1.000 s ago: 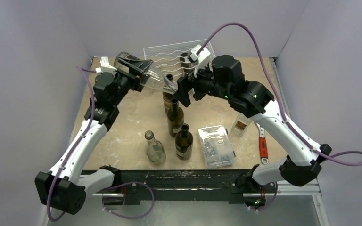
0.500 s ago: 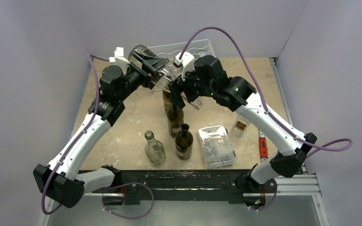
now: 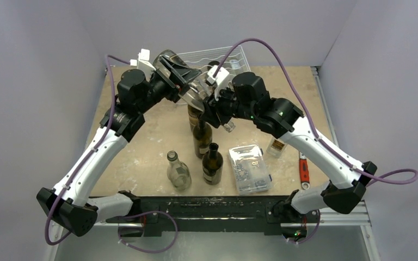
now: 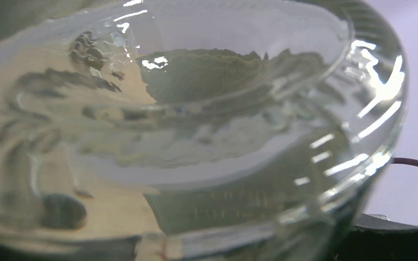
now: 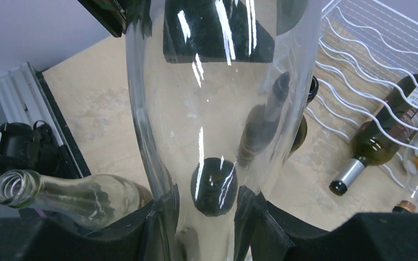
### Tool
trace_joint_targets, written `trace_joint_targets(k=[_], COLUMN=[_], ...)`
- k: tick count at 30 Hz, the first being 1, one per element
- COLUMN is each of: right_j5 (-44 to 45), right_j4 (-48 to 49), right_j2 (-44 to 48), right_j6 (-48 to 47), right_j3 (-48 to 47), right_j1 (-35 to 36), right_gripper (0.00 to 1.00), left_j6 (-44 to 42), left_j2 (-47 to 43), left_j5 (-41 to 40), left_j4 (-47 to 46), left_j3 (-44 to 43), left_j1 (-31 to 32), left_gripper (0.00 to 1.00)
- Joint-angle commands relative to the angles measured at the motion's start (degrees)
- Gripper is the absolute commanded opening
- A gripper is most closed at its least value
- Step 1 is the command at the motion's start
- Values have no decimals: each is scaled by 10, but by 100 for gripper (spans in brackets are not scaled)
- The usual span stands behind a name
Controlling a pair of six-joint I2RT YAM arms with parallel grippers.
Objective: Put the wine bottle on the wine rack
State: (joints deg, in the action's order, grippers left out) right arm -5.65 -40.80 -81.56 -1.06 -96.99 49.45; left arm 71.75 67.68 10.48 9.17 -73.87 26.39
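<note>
left jaws (image 3: pixel 174 72): closed round the fat base end of the clear wine bottle (image 3: pixel 192 87), going by top view; my left wrist view is all glass, jaws hidden there
wine bottle: off the tabletop (image 3: pixel 152 130), in the air by the far edge, held at both ends
long axis: slanted, base far-left, neck near-right, diagonal to the far edge
right jaws (image 5: pixel 207 215): narrow gap, both fingers pressed on the glass where it tapers to the neck
wine rack (image 5: pixel 359 57): white wire, at the far edge just beyond the bottle; base end looks nearer to it than the neck end
dark bottle (image 5: pixel 392 117): lies in a cradle, neck toward the near edge
coming move: probably swing the axis near-to-far to match the cradles, base first
writing: dark bottle's pale label unreadable; logo on plastic box (image 3: pixel 249 169) near the near edge too small to read
</note>
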Motion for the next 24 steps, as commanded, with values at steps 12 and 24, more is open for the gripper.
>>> trace_joint_targets(k=[12, 24], right_j5=[-102, -94], right_j4=[332, 313], right_j2=[120, 99], right_j6=[221, 265], right_j3=[158, 114], right_j1=[3, -37], right_gripper=[0, 0], left_j6=[-4, -82], left_j2=[15, 15], left_j5=[-22, -31], left_j4=[59, 99], left_j3=[-148, -190], left_j1=[5, 4], left_gripper=[99, 100])
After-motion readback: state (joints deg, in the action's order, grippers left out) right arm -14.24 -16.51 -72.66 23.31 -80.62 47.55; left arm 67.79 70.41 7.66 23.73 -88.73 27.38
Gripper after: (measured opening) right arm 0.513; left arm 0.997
